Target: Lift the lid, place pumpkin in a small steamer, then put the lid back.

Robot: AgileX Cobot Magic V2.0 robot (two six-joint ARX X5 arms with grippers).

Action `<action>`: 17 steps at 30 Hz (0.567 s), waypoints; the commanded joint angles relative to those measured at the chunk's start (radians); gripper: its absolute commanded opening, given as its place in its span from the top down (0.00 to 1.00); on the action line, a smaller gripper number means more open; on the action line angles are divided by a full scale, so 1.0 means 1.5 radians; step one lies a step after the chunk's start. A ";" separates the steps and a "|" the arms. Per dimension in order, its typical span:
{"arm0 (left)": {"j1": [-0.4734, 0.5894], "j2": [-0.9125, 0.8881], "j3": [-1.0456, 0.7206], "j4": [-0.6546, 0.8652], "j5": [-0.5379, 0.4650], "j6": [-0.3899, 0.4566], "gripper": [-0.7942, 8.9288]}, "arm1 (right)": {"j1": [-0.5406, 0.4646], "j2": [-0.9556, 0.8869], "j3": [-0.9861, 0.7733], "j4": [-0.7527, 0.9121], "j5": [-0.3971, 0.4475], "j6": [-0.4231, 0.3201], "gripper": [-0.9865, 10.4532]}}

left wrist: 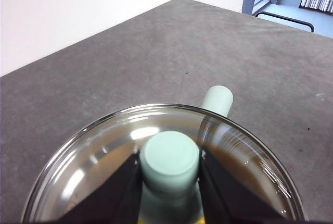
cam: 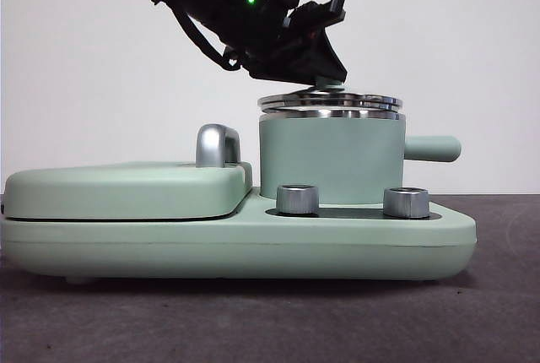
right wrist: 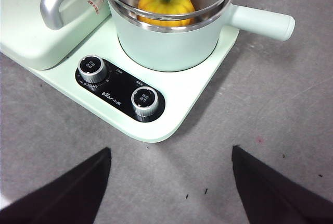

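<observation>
Lid (cam: 331, 102) knob in left gripper (left wrist: 170, 168); control-panel (right wrist: 120, 95) lettering too small to read.

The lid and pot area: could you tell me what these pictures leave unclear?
- Front view: the pumpkin is hidden by the pot wall; the lid knob is mostly covered by the left hand.
- Left wrist view: whether the lid rests on the rim is cut off.
- Right wrist view: the pumpkin shows, but the pot's top is cut off. The right hand waits open.
</observation>
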 commanded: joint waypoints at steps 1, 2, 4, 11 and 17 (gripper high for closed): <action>-0.007 0.020 0.021 0.023 0.005 0.009 0.91 | 0.004 0.003 0.003 0.004 0.002 -0.002 0.60; -0.007 0.022 0.021 0.024 0.007 0.009 0.91 | 0.004 0.003 0.003 0.004 0.002 -0.002 0.60; -0.007 0.028 0.021 0.029 0.008 0.008 0.91 | 0.004 0.003 0.003 0.004 0.002 -0.002 0.60; -0.007 0.032 0.021 0.031 0.008 0.006 0.91 | 0.004 0.003 0.003 0.004 0.002 -0.002 0.60; -0.005 0.025 0.024 0.005 0.006 0.006 0.91 | 0.004 0.003 0.003 0.005 0.003 0.003 0.60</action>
